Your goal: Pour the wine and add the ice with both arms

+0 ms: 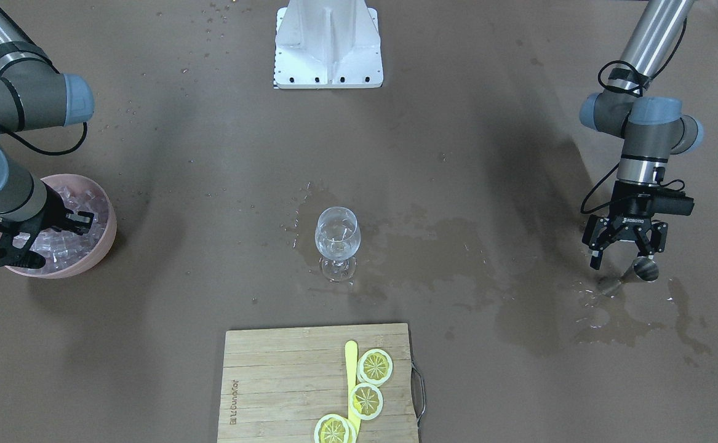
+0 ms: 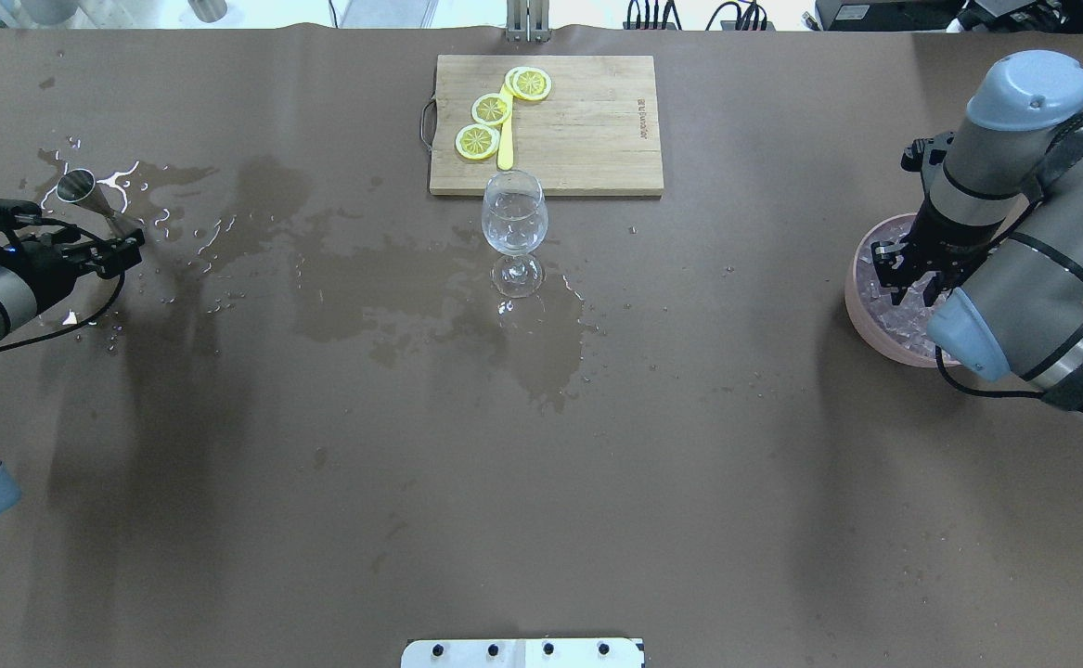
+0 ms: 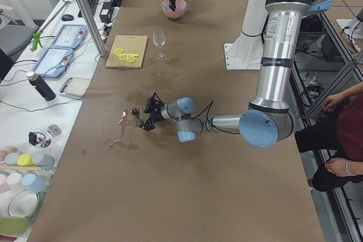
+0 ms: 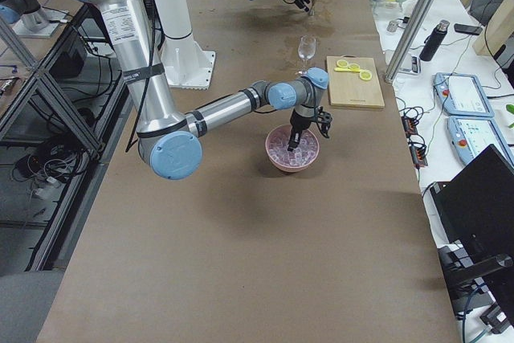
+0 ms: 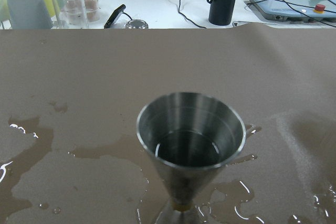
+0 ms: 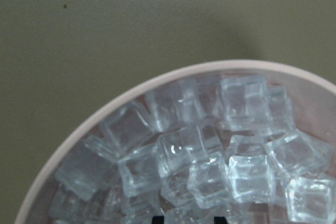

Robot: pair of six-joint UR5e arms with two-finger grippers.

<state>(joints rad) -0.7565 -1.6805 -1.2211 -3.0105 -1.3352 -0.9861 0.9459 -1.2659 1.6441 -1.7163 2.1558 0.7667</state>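
Observation:
The wine glass (image 1: 336,237) stands upright mid-table, with a little clear wine in its bowl; it also shows in the overhead view (image 2: 514,223). My right gripper (image 1: 45,240) is partly closed, its fingertips (image 6: 220,219) down among the ice (image 6: 210,166) in a pink bowl (image 1: 103,246). My left gripper (image 1: 624,257) is open and empty. It sits just short of an upright steel jigger (image 5: 190,145), which holds a little clear liquid. The jigger (image 2: 77,186) stands in a puddle near the table's left end.
A wooden cutting board (image 1: 285,381) with lemon slices (image 1: 375,367) and a yellow stick (image 1: 351,369) lies beyond the glass. A white bracket (image 1: 328,46) sits at the robot's base. Wet patches (image 1: 432,258) spread between the glass and the jigger.

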